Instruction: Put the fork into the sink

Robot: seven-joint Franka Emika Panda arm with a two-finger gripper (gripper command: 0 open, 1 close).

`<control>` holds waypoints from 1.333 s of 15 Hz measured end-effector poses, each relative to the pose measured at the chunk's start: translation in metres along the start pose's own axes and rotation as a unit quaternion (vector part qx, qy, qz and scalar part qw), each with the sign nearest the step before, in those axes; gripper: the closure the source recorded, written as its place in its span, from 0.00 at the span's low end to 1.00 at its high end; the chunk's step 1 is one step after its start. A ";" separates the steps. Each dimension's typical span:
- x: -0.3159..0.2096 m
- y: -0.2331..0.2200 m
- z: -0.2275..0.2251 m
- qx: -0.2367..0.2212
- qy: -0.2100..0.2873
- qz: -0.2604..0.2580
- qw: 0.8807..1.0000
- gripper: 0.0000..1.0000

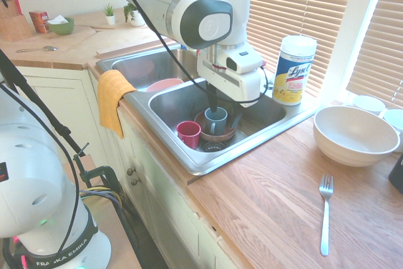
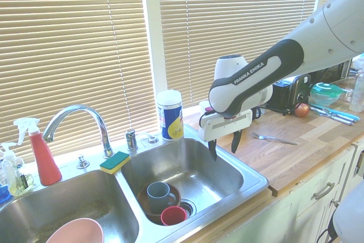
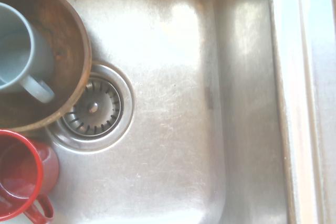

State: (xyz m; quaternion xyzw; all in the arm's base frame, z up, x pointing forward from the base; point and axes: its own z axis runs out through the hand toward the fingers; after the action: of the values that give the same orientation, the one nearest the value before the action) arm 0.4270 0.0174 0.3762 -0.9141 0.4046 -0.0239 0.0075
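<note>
The fork (image 1: 325,212) lies flat on the wooden counter to the right of the sink, tines pointing toward the window; in the second exterior view the fork (image 2: 274,138) rests just beyond the arm. The steel double sink (image 1: 189,155) (image 2: 250,180) has my gripper (image 2: 223,146) hanging open over its right basin, fingers pointing down with nothing between them. From the first exterior view the gripper (image 1: 225,114) sits high above that basin and the dishes. The wrist view looks straight down at the sink floor (image 3: 173,103) and drain (image 3: 93,107); the fork is out of that view.
A grey-blue mug (image 1: 215,120) stands in a brown bowl (image 1: 214,133) next to a red cup (image 1: 188,133) in the right basin. A Lysol canister (image 1: 293,70) stands behind the sink; a large white bowl (image 1: 354,135) sits beyond the fork. A yellow cloth (image 1: 112,99) drapes over the front edge of the counter.
</note>
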 end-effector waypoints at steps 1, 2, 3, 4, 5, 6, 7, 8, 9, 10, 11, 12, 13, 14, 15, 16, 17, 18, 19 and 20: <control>0.000 0.000 0.000 0.000 0.000 0.000 1.000 0.00; 0.000 0.000 0.000 0.000 0.000 0.000 1.000 0.00; 0.001 -0.002 -0.003 0.001 0.001 -0.007 1.000 0.00; 0.003 -0.003 -0.006 0.002 0.000 -0.022 1.000 0.00; 0.005 -0.004 -0.012 0.002 -0.005 -0.050 0.999 0.00; 0.009 -0.004 -0.018 0.001 -0.009 -0.083 0.996 0.00; 0.015 -0.001 -0.024 0.000 -0.012 -0.115 0.993 0.00; 0.022 0.005 -0.028 -0.003 -0.015 -0.148 0.989 0.00; 0.031 0.014 -0.031 -0.007 -0.017 -0.180 0.983 0.00; 0.042 0.026 -0.032 -0.010 -0.017 -0.202 0.979 0.00; 0.055 0.040 -0.032 -0.014 -0.015 -0.212 0.977 0.00; 0.069 0.055 -0.032 -0.017 -0.012 -0.214 0.977 0.00; 0.084 0.072 -0.032 -0.022 -0.007 -0.214 0.977 0.00; 0.100 0.087 -0.032 -0.027 0.000 -0.210 0.977 0.00; 0.115 0.100 -0.032 -0.030 0.004 -0.208 0.978 0.00; 0.129 0.109 -0.031 -0.031 0.008 -0.205 0.978 0.00; 0.141 0.115 -0.029 -0.031 0.009 -0.202 0.979 0.00; 0.152 0.120 -0.025 -0.030 0.010 -0.198 0.980 0.00; 0.162 0.123 -0.021 -0.029 0.009 -0.196 0.980 0.00; 0.173 0.127 -0.016 -0.027 0.010 -0.192 0.981 0.00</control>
State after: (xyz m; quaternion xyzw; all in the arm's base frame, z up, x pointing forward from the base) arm 0.4480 -0.1959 0.3949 -0.9745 0.2217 -0.0226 -0.0263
